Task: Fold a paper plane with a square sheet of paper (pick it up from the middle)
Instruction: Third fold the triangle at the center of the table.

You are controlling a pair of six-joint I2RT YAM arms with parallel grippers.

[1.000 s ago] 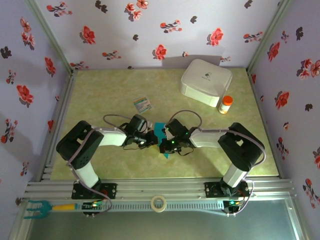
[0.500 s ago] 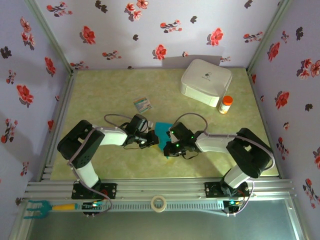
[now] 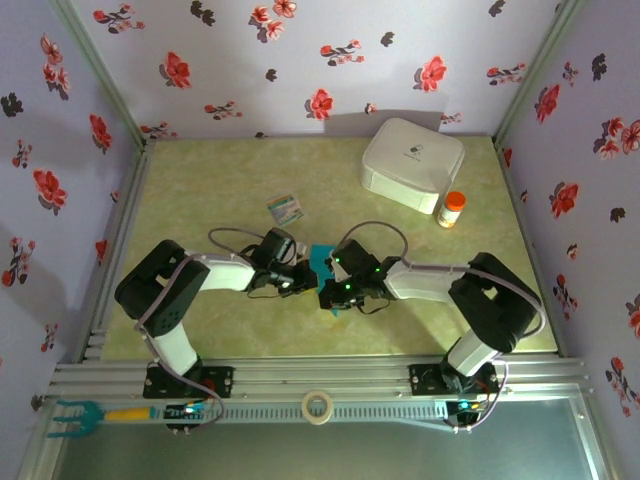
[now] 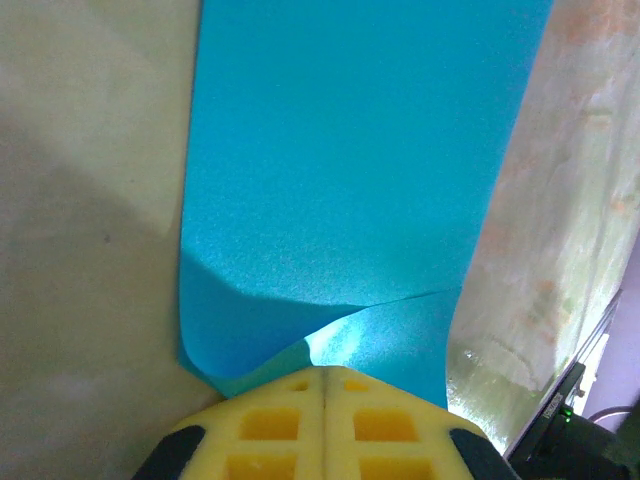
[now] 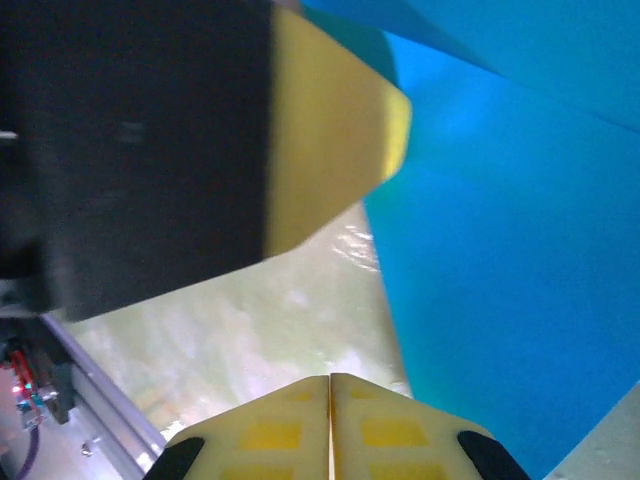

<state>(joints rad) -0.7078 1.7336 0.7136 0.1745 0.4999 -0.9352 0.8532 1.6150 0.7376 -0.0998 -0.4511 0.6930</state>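
Note:
The square sheet of paper [image 3: 321,257] is bright turquoise, creased into a narrower strip, and lies mid-table between both arms. In the left wrist view the paper [image 4: 350,170] stretches away from my left gripper [image 4: 325,372], and its near edge curls up into the shut yellow fingertips. My left gripper [image 3: 299,277] stays low at the sheet's left side. My right gripper [image 3: 331,291] is at the sheet's near right side. Its fingers [image 5: 290,430] are shut with nothing between them, the tip [image 5: 330,378] over bare table beside the paper's edge [image 5: 500,250].
A white rounded box [image 3: 412,164] and an orange pill bottle [image 3: 452,209] stand at the back right. A small printed card [image 3: 285,209] lies behind the left arm. A tape roll [image 3: 318,407] and a teal fork tool [image 3: 75,417] rest on the near rail.
My right gripper shifted a little to the right along the paper, then came back left toward the left gripper. The left arm and the paper under it have stayed put.

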